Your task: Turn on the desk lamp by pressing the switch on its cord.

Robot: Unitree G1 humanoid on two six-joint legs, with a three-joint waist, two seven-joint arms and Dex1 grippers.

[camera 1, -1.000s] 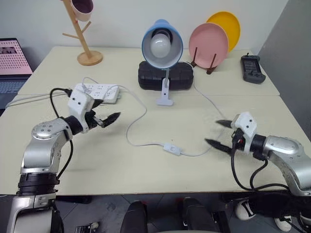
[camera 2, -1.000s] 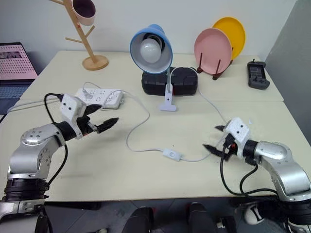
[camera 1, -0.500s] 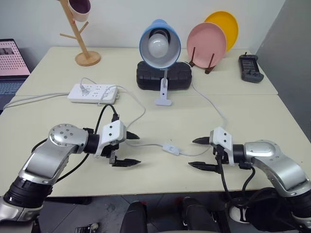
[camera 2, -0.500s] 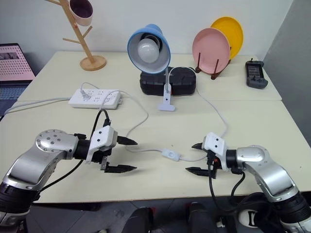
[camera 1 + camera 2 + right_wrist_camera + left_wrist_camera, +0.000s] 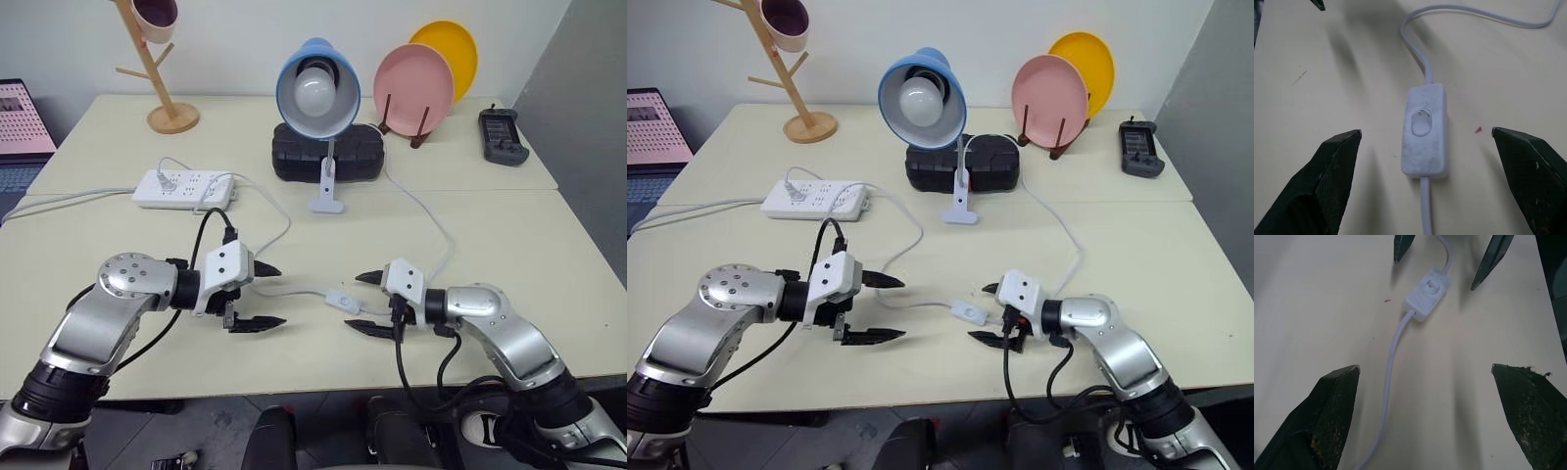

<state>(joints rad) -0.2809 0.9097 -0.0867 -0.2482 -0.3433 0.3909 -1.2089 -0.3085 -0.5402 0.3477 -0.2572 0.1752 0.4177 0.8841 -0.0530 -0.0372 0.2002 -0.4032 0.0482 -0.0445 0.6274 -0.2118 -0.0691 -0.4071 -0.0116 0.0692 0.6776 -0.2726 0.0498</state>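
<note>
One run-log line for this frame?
left gripper: open, facing switch | right gripper: open beside switch | lamp: off

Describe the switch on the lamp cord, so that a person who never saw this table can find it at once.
Start at the desk lamp with the blue shade and follow its thin white cord to the middle of the table's front half. The switch lies there between the two open grippers, a small white oblong, far smaller than the power strip.

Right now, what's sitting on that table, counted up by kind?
Desk lamp, with cord and switch: 1
Plates, pink and yellow: 2
Power strip: 1
Wooden mug tree with cup: 1
Black case: 1
Black handheld remote: 1
Total: 7
</note>
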